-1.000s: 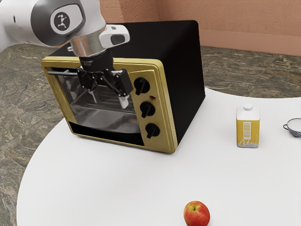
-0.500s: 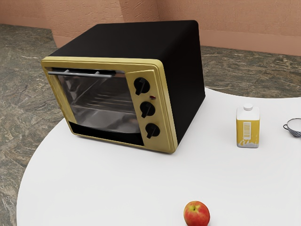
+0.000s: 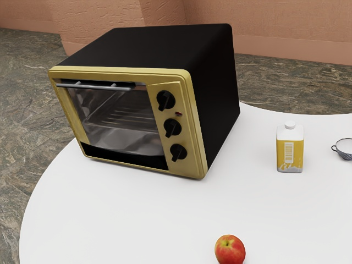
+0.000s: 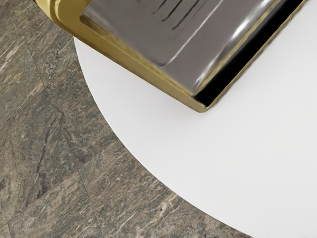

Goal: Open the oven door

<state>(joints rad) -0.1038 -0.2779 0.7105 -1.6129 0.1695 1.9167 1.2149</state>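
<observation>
The oven door (image 3: 122, 137) is shut, far on the counter (image 3: 126, 220), at the exterior view's left. The jaws' state cannot be told. The handle (image 3: 96, 86) is best drawn outward, then down.

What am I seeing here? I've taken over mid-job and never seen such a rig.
This is one Franka arm with a black two-finger gripper, working in simulation. The exterior view comes from a camera at the arm's side; the wrist view, from one on its hand, looks onto the oven and white table. The oven's door looks closed. Also on the table are an apple, a yellow-and-white carton and, at the exterior view's right edge, a small handled vessel. Whether anything is held, I can't tell.
</observation>
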